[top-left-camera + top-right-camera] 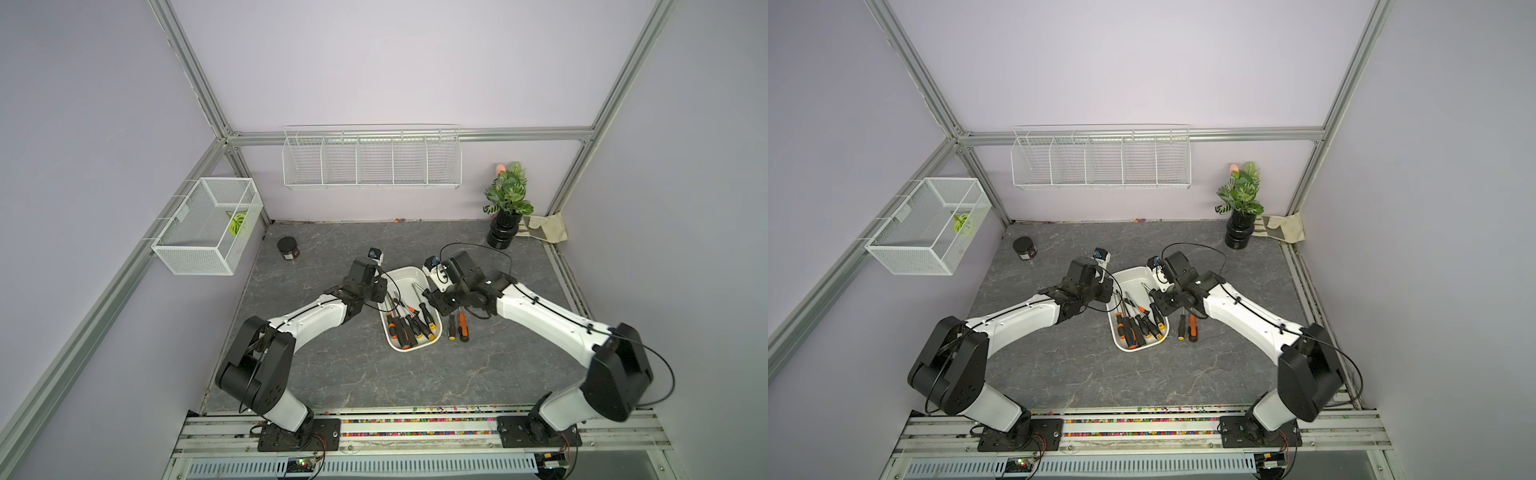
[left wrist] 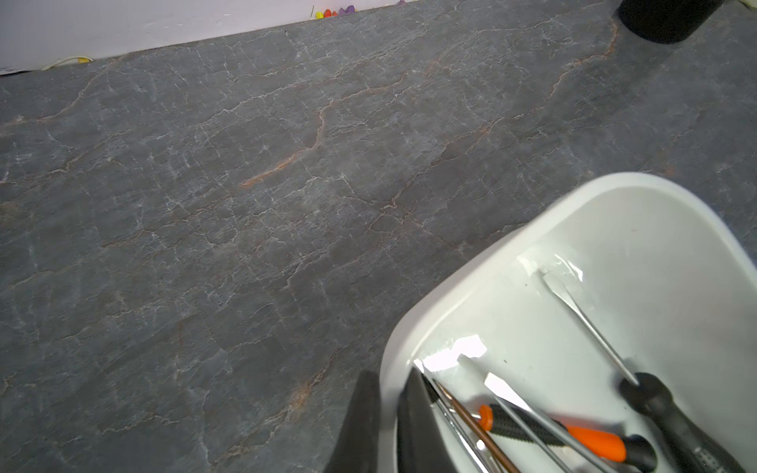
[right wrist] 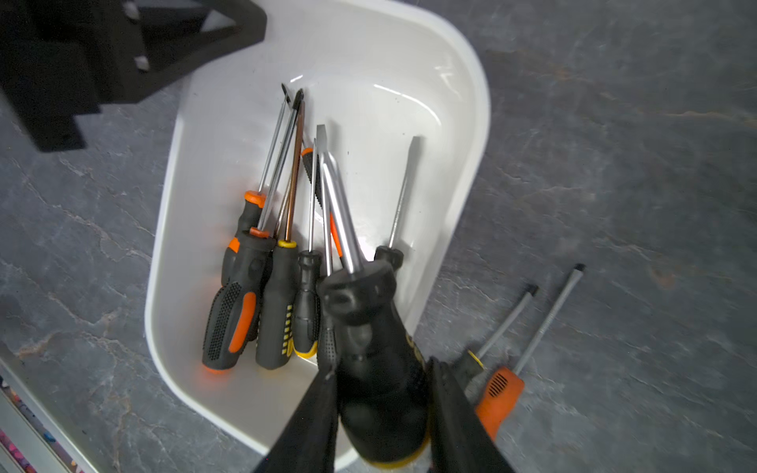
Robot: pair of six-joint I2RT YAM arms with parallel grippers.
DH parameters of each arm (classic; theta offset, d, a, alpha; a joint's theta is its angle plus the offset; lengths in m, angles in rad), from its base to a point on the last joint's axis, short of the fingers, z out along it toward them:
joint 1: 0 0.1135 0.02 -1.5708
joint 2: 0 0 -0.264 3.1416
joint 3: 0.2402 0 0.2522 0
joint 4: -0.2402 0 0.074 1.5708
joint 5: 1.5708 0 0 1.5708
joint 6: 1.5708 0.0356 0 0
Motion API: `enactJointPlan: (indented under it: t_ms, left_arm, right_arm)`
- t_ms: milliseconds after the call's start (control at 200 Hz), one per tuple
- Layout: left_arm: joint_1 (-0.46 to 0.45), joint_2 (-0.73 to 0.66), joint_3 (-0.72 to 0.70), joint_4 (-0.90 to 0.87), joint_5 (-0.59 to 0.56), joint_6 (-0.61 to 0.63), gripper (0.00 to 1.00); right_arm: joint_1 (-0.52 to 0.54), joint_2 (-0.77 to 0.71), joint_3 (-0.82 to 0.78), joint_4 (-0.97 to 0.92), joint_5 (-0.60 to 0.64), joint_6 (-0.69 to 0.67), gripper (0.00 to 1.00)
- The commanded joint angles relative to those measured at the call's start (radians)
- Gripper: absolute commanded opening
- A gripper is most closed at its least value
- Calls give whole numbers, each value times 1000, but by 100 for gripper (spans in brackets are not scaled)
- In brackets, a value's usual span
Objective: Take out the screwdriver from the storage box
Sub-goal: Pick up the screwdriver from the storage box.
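The right tool is gripping the thick black handle of a screwdriver, its two fingers pressing on either side of the handle, which is ending in a yellow cap. The screwdriver's flat-tipped shaft is pointing toward the far end of the storage box, and the handle is sitting over the far half of the box's right wall, at the edge of the box's outline in both top views; whether it is lifted clear of the pile I cannot tell. The left tool is clamping narrowly on the box's left wall, one finger outside and one inside. The storage box is resting in the middle of the counter between the two arms. The other screwdrivers are lying bunched along its floor. Two more screwdrivers are lying on the counter just beside the box's right wall.
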Motion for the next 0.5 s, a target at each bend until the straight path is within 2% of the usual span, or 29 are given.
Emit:
enactJointPlan:
  t_ms: [0, 280, 495]
  left_arm:
    - [0, 26, 11, -2, -28, 0, 0]
    - [1, 10, 19, -17, -32, 5, 0]
    - [0, 8, 25, -20, -31, 8, 0]
  right_arm:
    - [-22, -110, -111, -20, 115, 69, 0]
    - [-157, -302, -385, 58, 122, 228, 0]
    - [-253, -268, -431, 102, 45, 261, 0]
